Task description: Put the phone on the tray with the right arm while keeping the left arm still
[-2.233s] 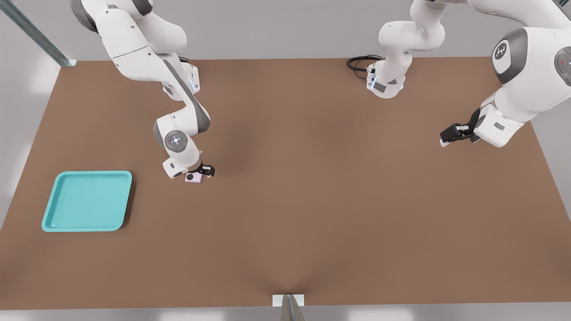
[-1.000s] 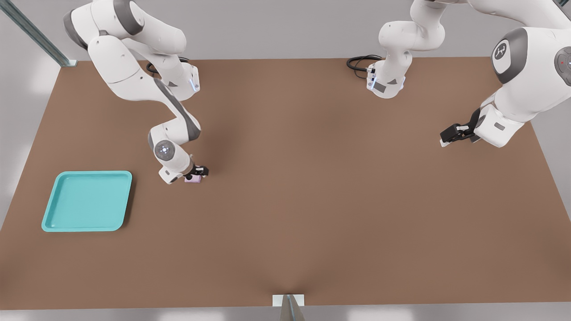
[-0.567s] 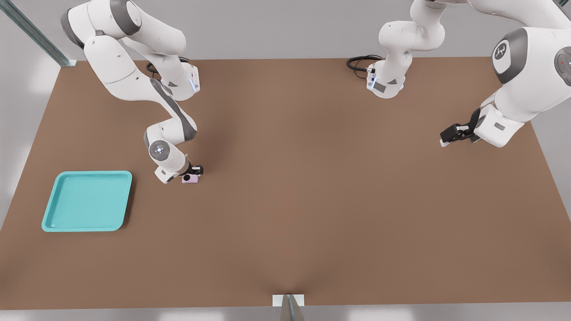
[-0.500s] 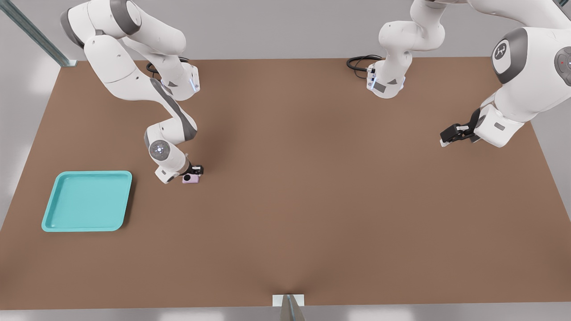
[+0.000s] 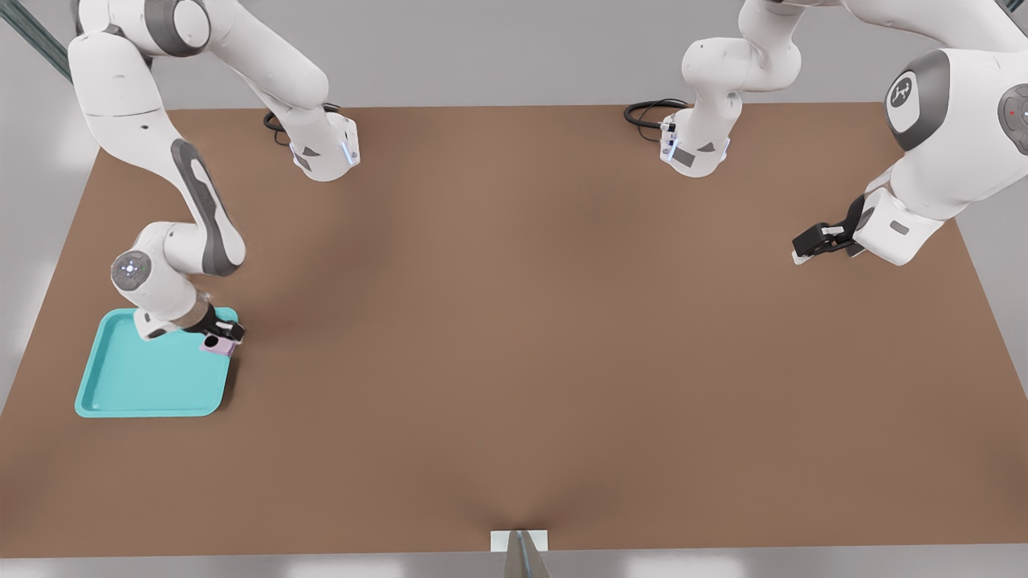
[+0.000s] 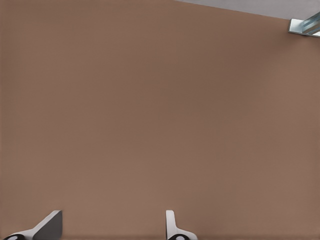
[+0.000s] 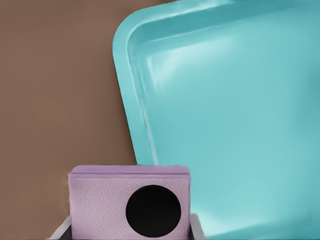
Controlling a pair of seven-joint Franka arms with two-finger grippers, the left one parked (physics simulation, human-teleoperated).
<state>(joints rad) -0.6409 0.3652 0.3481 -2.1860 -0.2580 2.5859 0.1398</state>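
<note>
My black two-finger pincer (image 5: 218, 335) grips the small pale pink-lilac phone (image 5: 218, 346) (image 7: 130, 207), held above the square turquoise plastic tray's (image 5: 136, 385) (image 7: 240, 125) rim, by its corner nearest the brown bench's (image 5: 562, 361) middle.

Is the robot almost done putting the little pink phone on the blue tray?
Almost. Done: the phone is picked up, held in the right arm's gripper. Happening now: it hangs over the turquoise tray's edge on the front view's right. Left: moving it over the tray's middle, lowering it, letting go.
</note>
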